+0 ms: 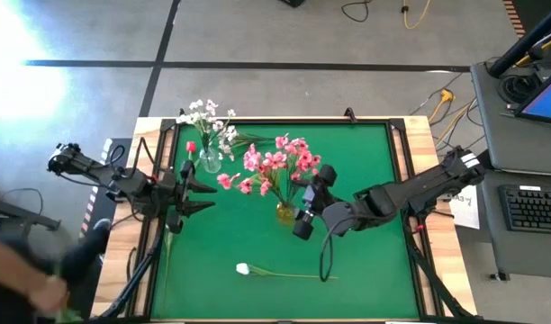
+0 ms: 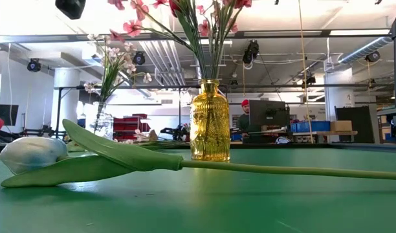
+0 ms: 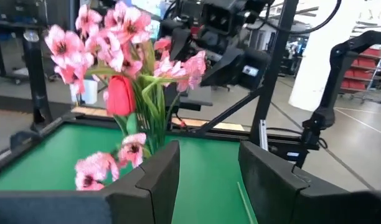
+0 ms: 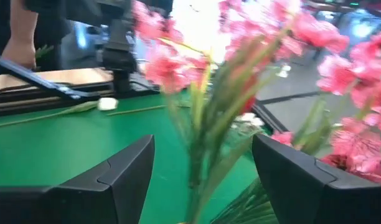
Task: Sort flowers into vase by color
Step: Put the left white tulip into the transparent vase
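Note:
An amber glass vase (image 1: 284, 213) (image 2: 209, 123) stands mid-table and holds pink blossom sprays (image 1: 277, 162) (image 3: 109, 37); a red tulip (image 3: 121, 94) shows among them. A clear vase (image 1: 209, 163) at the far left holds white blossom sprays (image 1: 208, 117); a red tulip (image 1: 192, 147) lies beside it. A white tulip (image 1: 244, 268) (image 2: 33, 154) lies flat on the mat near the front edge. My right gripper (image 1: 299, 209) (image 4: 203, 162) is open just right of the amber vase, with the stems (image 4: 206, 124) ahead of its fingers. My left gripper (image 1: 202, 194) (image 3: 209, 163) is open and holds nothing, left of the pink sprays.
The green mat (image 1: 365, 261) has a raised black frame (image 1: 420, 135) around it. A person stands off the table's near left corner (image 1: 28, 270), and a hand (image 4: 19, 46) shows beyond that edge. A desk with a keyboard (image 1: 532, 207) stands to the right.

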Controlling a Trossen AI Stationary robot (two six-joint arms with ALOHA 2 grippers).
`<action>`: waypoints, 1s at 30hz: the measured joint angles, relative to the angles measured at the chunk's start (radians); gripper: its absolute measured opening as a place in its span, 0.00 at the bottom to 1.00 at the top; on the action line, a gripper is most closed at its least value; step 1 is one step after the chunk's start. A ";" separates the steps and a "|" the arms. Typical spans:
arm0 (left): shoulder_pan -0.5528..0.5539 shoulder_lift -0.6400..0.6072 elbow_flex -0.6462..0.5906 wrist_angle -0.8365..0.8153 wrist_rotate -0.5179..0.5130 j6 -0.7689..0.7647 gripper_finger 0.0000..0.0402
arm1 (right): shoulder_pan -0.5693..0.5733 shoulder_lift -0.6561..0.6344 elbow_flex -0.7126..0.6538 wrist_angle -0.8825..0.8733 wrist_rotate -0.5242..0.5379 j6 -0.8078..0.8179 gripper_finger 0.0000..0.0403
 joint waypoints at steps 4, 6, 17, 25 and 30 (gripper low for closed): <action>0.000 -0.007 0.030 -0.144 0.002 -0.147 0.38 | 0.010 -0.033 0.000 0.002 -0.090 -0.014 0.66; 0.000 -0.006 0.069 -0.264 0.001 -0.260 0.38 | 0.010 -0.046 0.001 0.001 -0.131 -0.015 0.66; -0.027 0.093 0.215 -0.819 0.048 -0.834 0.38 | 0.011 -0.063 0.001 0.000 -0.163 -0.103 0.65; -0.027 0.177 0.215 -1.029 0.038 -1.099 0.38 | 0.011 -0.065 0.001 0.000 -0.163 -0.126 0.64; -0.027 0.221 0.175 -1.061 0.038 -1.178 0.38 | 0.011 -0.066 0.001 0.000 -0.163 -0.135 0.63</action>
